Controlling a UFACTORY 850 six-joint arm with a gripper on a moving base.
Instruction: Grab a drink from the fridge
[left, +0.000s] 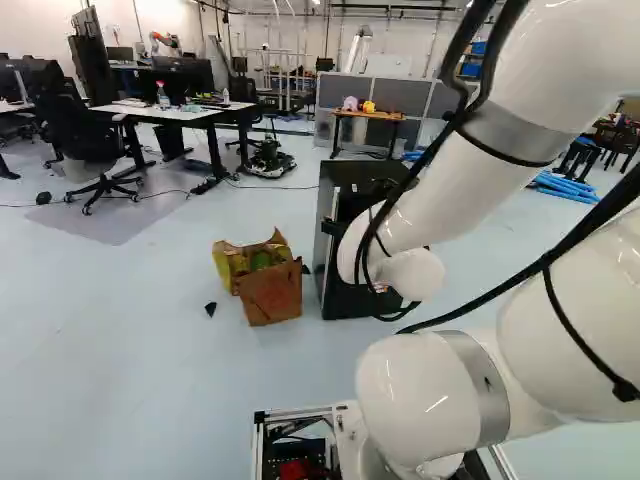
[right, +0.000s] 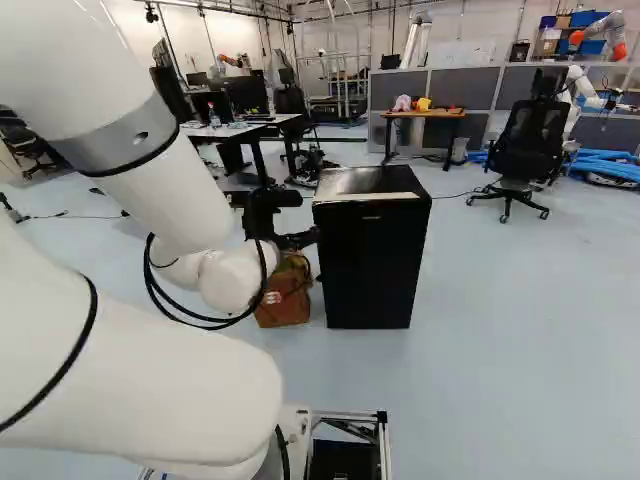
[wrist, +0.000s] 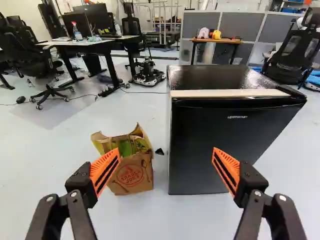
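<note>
- Gripper (right: 309, 218): jaws released, fingers spread wide; both orange pads (wrist: 104, 170) visible in wrist view, nothing gripped between them.
- Fridge (wrist: 215, 145): black, upright on the floor (wrist: 60, 165), directly ahead of the gripper. Its near left side lines up with the gap; the rest extends behind and past the right finger. Door closed, facing the gripper.
- Fridge top: glossy, with a light strip (wrist: 227, 93) along the front edge.
- Paper bag (wrist: 132, 175): brown, standing open on the floor just beside the fridge, to its left; ahead of the left finger. Yellow and green material shows inside.
- Dark scrap (wrist: 159, 151): on the floor between bag and fridge.
- Arm (right: 190, 200): bent, white, extending forward; in the right base view its end overlaps part of the bag.
- Small wooden table (wrist: 227, 41): well beyond the fridge, bearing a yellow object (wrist: 216, 34) and a pale one (wrist: 203, 33).
- White desk (wrist: 60, 43): farther off to the left, with spray bottle (wrist: 76, 32) and monitors (wrist: 95, 19).
</note>
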